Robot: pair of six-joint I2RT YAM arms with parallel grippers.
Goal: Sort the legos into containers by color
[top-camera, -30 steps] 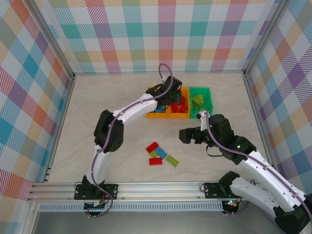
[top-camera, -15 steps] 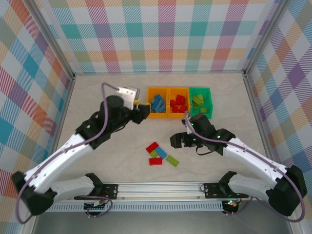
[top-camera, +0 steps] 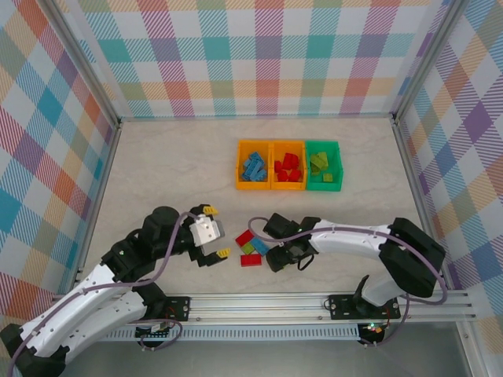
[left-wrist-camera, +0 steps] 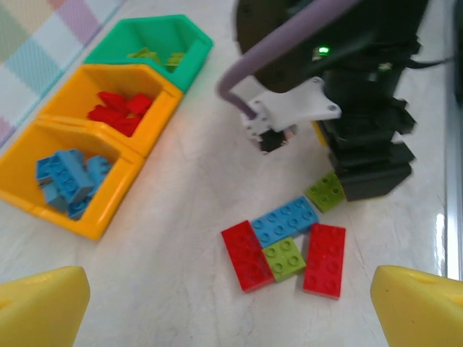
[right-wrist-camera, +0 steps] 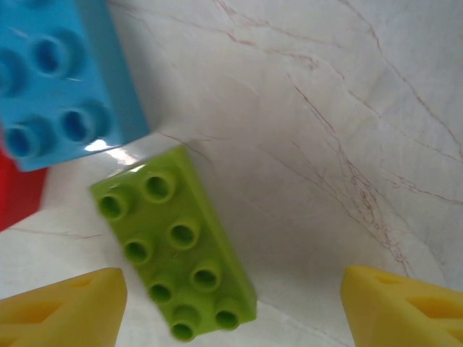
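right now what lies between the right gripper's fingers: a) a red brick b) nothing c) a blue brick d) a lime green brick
d: the right wrist view shows a lime green brick lying flat on the table between the yellow fingertips of the open right gripper.

The pale marbled desk (top-camera: 157, 173) carried three joined containers (top-camera: 271, 187) toward its far side, two orange and one green. Near its front edge lay loose legos: two red bricks (left-wrist-camera: 247, 254) flanking a small lime square (left-wrist-camera: 283, 259), a blue brick (left-wrist-camera: 285, 220) against them, and a longer lime brick (right-wrist-camera: 173, 242) beside it.
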